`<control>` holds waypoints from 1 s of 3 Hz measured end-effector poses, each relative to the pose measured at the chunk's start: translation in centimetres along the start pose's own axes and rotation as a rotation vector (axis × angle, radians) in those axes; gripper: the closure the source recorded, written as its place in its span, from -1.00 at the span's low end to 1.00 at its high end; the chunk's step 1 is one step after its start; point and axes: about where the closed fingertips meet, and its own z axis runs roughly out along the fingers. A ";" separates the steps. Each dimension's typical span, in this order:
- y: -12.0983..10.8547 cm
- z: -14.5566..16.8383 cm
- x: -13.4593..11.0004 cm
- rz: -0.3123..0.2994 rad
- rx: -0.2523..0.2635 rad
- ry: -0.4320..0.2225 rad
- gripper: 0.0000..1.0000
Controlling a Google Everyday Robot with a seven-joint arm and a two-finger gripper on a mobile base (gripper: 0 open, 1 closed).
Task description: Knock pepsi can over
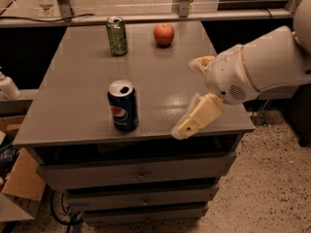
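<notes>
Just right of the upright pepsi can (123, 106), near the drawer cabinet's (73, 81) front edge, hovers the gripper (187, 98), its 2 fingers (197, 119) spread wide and empty, with bare top between them. A green can (117, 35) and an apple (164, 34) stand far behind.

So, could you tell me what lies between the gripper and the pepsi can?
Only bare tabletop, per the camera view, between the gripper at the table's right front and the pepsi can.
</notes>
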 end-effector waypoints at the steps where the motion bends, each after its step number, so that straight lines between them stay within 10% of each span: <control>1: 0.4 3.3 -0.4 0.024 -0.018 -0.100 -1.00; 3: 0.9 8.0 -2.4 0.120 -0.037 -0.291 -1.00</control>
